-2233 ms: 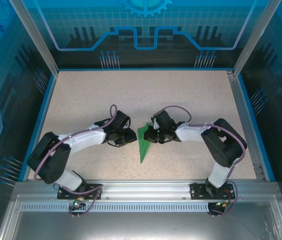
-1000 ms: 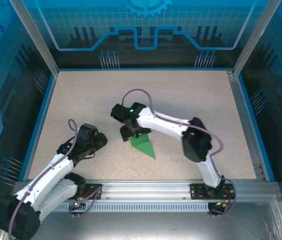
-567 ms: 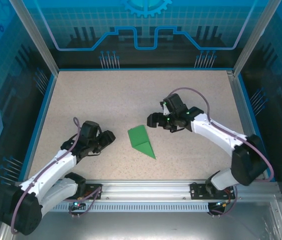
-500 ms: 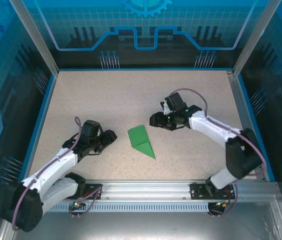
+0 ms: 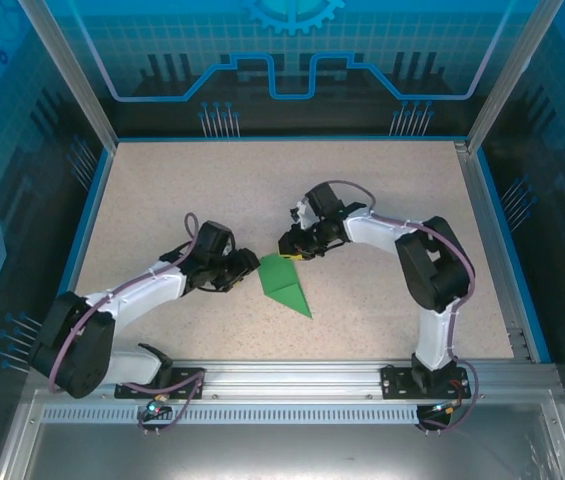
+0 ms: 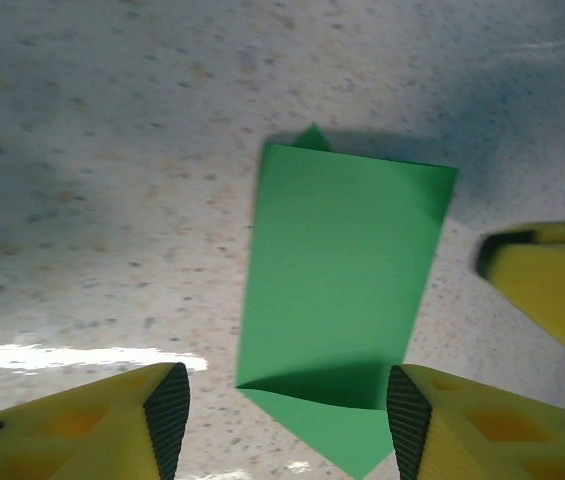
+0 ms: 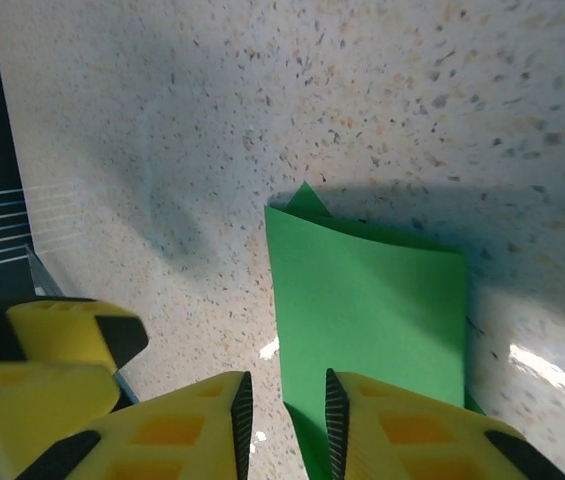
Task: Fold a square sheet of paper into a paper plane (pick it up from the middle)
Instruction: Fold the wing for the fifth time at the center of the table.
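The green sheet of paper lies on the table, folded into a narrow shape with a point toward the near right. My left gripper sits low at its left edge, open. In the left wrist view its wide-set jaws frame the paper, where one flap lifts off the layer below. My right gripper hovers at the paper's far end. In the right wrist view its jaws stand a narrow gap apart, straddling the edge of the paper.
The speckled table is walled by blue rails and a transparent enclosure. The two grippers are close together over the paper: a right finger shows in the left wrist view, and a left finger in the right wrist view.
The right gripper came in from the right to the paper's far end and its jaws are now closing. The left gripper moved right up to the paper's left edge. The paper stayed put.
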You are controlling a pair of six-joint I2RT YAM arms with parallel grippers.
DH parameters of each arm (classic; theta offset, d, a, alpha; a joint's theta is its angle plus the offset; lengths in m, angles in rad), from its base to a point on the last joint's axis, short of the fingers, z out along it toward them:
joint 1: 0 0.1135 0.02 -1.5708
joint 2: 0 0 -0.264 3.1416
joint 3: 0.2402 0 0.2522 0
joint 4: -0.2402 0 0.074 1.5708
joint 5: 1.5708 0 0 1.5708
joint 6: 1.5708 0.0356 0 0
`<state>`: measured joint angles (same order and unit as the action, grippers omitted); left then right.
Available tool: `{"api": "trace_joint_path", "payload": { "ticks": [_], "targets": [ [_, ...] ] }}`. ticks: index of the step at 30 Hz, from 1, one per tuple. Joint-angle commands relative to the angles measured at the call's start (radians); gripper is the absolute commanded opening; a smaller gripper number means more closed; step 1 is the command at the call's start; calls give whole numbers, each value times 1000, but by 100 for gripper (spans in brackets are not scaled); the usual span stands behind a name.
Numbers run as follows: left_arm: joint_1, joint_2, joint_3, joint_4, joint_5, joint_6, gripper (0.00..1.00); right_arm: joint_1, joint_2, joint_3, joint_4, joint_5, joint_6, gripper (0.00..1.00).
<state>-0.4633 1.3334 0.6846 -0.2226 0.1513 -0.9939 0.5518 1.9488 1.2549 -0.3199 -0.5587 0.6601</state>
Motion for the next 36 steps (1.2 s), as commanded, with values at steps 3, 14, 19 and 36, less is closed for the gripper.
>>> {"api": "trace_joint_path", "payload": {
  "ticks": [3,14,19,36],
  "targets": [
    [-26,41,45,-6,-36,-19,58,10,54,4,-28,16,-6,27],
    [-32,75,58,14,-19,-28,58,-32,19,-233,78,121,123,25],
    [-33,72,65,34,4,-12,58,-21,-21,-262,105,148,190,26],
    [-34,131,150,-41,64,39,58,-2,-223,-143,-133,236,159,40]
  ]
}}
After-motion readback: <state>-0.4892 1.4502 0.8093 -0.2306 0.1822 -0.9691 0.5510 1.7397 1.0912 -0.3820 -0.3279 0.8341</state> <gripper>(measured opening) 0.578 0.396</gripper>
